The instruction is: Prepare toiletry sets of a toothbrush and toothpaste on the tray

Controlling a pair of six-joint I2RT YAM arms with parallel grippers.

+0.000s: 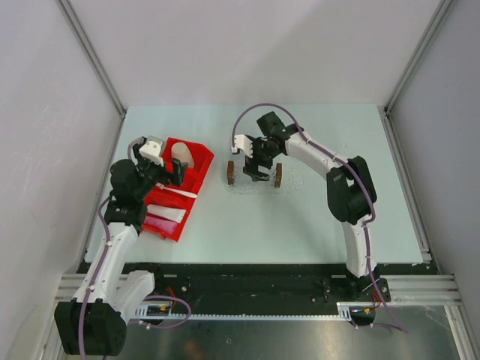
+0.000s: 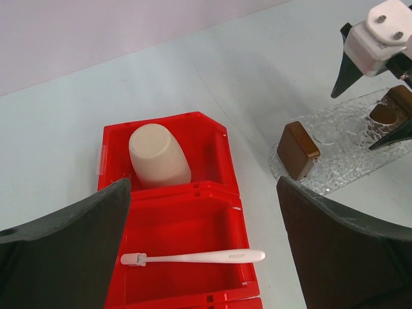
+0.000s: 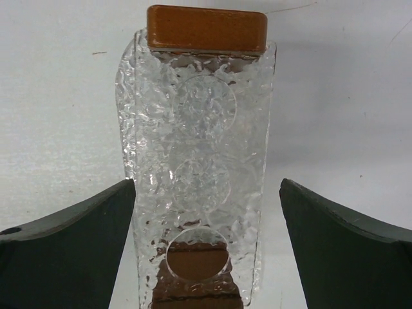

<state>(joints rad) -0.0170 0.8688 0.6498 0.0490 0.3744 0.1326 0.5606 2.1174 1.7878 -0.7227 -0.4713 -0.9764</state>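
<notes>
Toothbrush (image 2: 193, 257) lies flat in the red bin (image 2: 166, 126), one compartment from the tan cup (image 2: 158, 154); the tray (image 2: 347, 148) holds two brown blocks, right of that bin. Both jaws stand wide, the left above the bin, the right above the tray. Best lower the left pair astride the handle's middle, closing low.

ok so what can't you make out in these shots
- Toothpaste tubes: top view, too small for detail; left wrist view's bottom edge cuts off their red bin compartment.
- Tray middle: top view, covered by the right gripper.
- Tray's near block: right wrist view, cut by the bottom edge.
</notes>
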